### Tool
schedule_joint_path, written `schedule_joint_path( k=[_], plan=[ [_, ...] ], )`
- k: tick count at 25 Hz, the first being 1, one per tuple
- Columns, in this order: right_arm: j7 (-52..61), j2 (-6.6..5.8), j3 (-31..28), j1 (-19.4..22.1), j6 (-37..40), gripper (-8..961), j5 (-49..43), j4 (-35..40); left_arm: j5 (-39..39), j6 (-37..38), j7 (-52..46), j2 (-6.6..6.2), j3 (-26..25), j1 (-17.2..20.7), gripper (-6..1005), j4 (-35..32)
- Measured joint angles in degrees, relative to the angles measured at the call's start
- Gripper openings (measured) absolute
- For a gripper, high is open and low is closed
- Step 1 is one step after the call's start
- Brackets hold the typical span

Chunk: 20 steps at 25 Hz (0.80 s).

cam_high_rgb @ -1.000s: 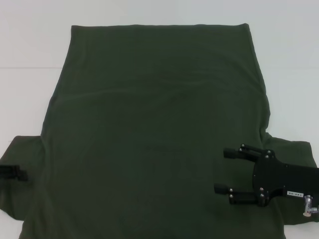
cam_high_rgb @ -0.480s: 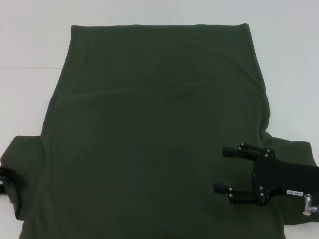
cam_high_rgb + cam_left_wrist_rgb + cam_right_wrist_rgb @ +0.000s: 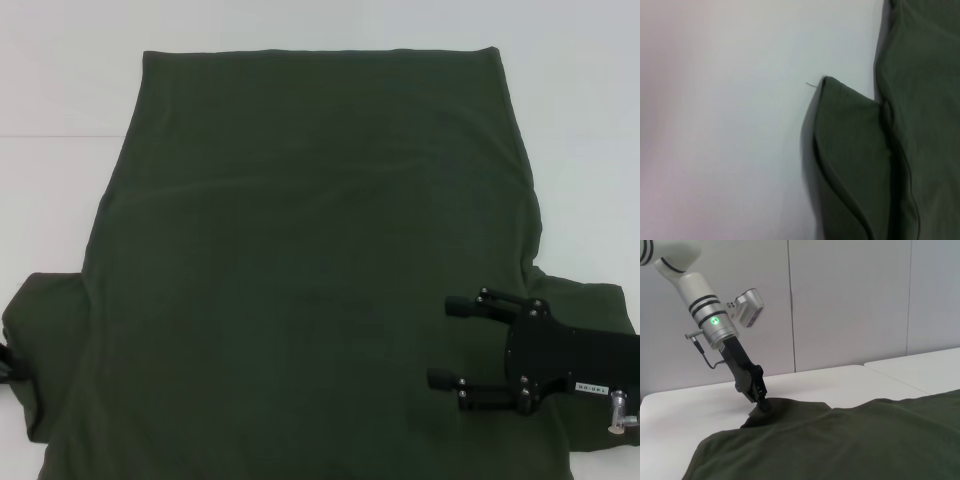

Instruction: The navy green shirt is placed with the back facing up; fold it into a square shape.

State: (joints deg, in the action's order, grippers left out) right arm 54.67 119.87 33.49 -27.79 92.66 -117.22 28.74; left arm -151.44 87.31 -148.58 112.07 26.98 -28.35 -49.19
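So the navy green shirt (image 3: 850, 440) is spread over the white counter (image 3: 805, 382), filling the near side with soft wrinkles. The left gripper (image 3: 761, 405) comes down at a slant on its white, black-banded arm (image 3: 700, 295) with a green light glowing, jaws pinched on the shirt's far sleeve edge. Plain pale wall panels (image 3: 850, 300) behind.

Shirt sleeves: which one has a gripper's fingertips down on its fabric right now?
The navy green shirt's left sleeve: the left gripper meets its bunched edge. The right gripper hovers open beside the right sleeve, over the body.
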Motion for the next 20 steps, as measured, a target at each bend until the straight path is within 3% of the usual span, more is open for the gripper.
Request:
schedule_joint_path(
  k=[6,13,20],
  plan=[
    [0.0,0.0,0.0,-0.1,0.1,916,0.1,0.0,0.2,0.2,0.0,0.17,0.1,0.2,27,-1.5],
    [0.0,0.0,0.0,-0.1,0.2,917,0.2,0.0,0.4,1.1,-0.3,0.22,-0.1,0.1,27,-2.5],
    [-0.1,0.0,-0.1,-0.1,0.2,917,0.2,0.0,0.5,2.6,0.0,-1.75,-0.9,0.2,26,-2.5]
  ],
)
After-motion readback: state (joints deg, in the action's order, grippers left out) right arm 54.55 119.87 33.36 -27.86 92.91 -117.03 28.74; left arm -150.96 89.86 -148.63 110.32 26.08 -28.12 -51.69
